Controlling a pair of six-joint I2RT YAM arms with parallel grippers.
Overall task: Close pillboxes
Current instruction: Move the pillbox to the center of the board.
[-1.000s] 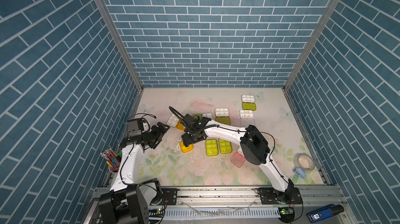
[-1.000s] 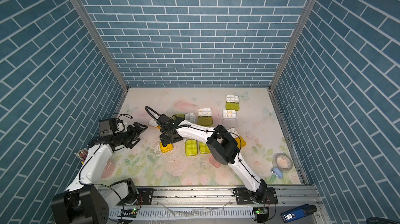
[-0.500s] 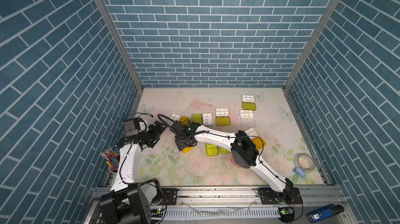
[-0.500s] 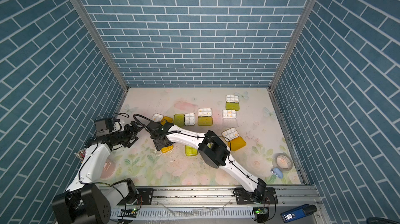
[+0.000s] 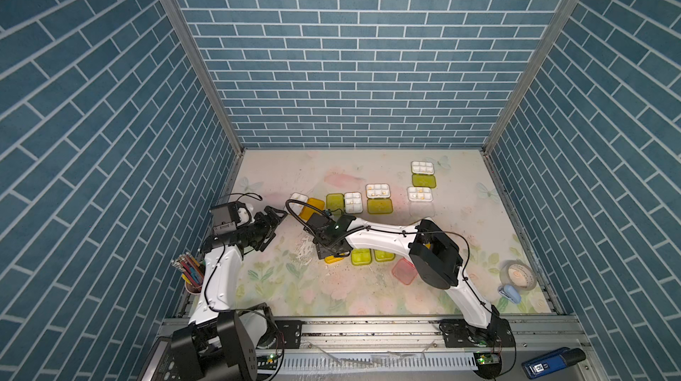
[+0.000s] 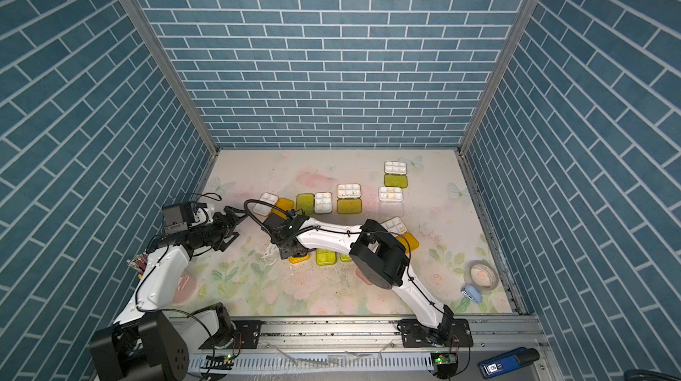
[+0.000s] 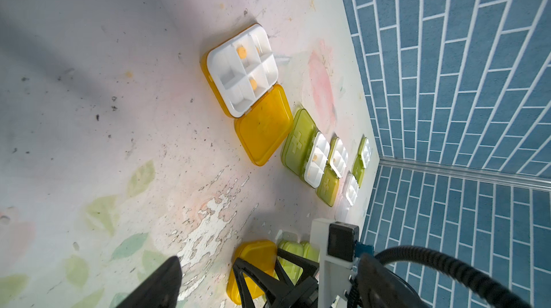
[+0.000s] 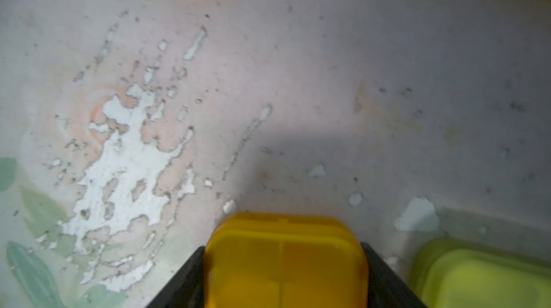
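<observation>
Checking the right gripper first, you see its two black fingers set against opposite sides of a closed orange-yellow pillbox, near the middle of the floral table mat. You cannot tell whether the box is lifted clear of the mat. The left gripper hovers apart from it on the left side, jaws spread, holding nothing.

Note the neighbours:
- Two closed lime pillboxes lie just beside the gripped box.
- An open pink pillbox lies past them, its tray under the right arm's elbow.
- A row of open pillboxes runs behind the gripper, lids laid flat. At its left end, the open orange-yellow pillbox holds small orange pills.
- A half-hidden open pillbox sits mostly behind the right arm.
- A pencil cup, a tape roll and a small blue object stand well apart at the mat's edges.

The right wrist view cuts off the gripped box's near half, and the wrist hides the grip in both top views
</observation>
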